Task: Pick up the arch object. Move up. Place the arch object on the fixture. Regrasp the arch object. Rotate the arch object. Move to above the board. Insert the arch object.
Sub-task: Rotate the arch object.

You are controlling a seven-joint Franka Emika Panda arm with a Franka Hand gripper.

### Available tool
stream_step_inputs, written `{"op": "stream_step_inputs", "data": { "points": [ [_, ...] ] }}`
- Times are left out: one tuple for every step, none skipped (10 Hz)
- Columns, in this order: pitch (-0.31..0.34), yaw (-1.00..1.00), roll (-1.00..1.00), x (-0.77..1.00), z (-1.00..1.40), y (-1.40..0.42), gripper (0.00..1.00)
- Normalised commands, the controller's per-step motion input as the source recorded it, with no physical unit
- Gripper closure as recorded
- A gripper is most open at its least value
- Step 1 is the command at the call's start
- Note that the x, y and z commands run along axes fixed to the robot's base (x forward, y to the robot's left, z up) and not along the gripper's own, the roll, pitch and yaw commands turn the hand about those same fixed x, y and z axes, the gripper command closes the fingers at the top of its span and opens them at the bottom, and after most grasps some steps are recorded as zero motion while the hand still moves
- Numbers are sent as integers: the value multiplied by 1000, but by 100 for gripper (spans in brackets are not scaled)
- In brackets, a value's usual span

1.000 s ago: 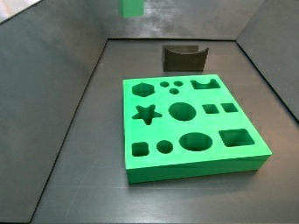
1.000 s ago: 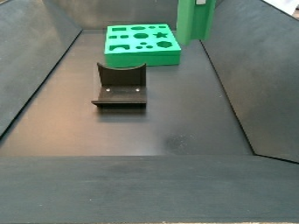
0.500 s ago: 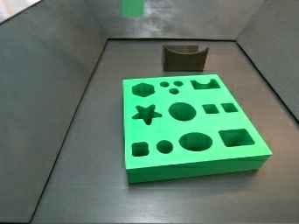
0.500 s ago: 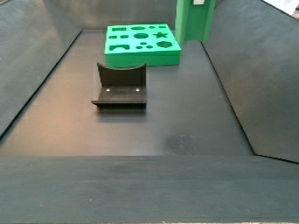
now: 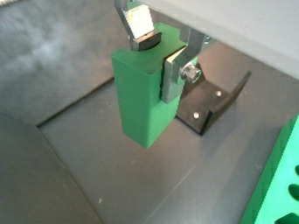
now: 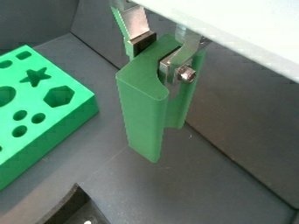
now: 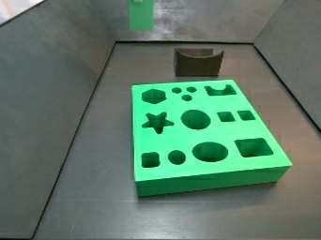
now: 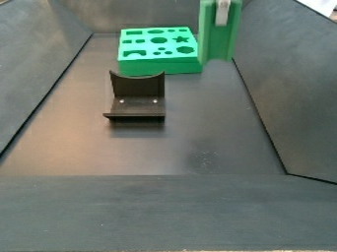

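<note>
The gripper (image 5: pixel 163 54), closed on the arch object (image 5: pixel 146 94) hanging clear of the floor, has open air beneath it; beside it lie the board (image 6: pixel 35 105) and fixture (image 5: pixel 212 103) (both low).

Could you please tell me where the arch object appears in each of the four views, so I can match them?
Wrist view: arch object mid-frame, clamped in the gripper, above the floor.
Wrist view: mid-frame, hanging from the fingers.
Side view: top edge, left of centre.
Side view: upper right, beside the board.
Shared landmark: the fixture, visible in all four views.
</note>
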Motion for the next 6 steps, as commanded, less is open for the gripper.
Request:
{"op": "stream_step_inputs", "data": {
  "points": [
    [-42,-48,-203,15,-1000,14,100],
    [-57,-39,-175,15,-1000,16,100],
    [-60,-38,-181,18,-1000,16,100],
    [-62,-38,-192,23,-1000,16,100],
    [-61,-38,-197,25,-1000,17,100],
    [-59,-37,-207,31,-1000,17,100]
  ]
}}
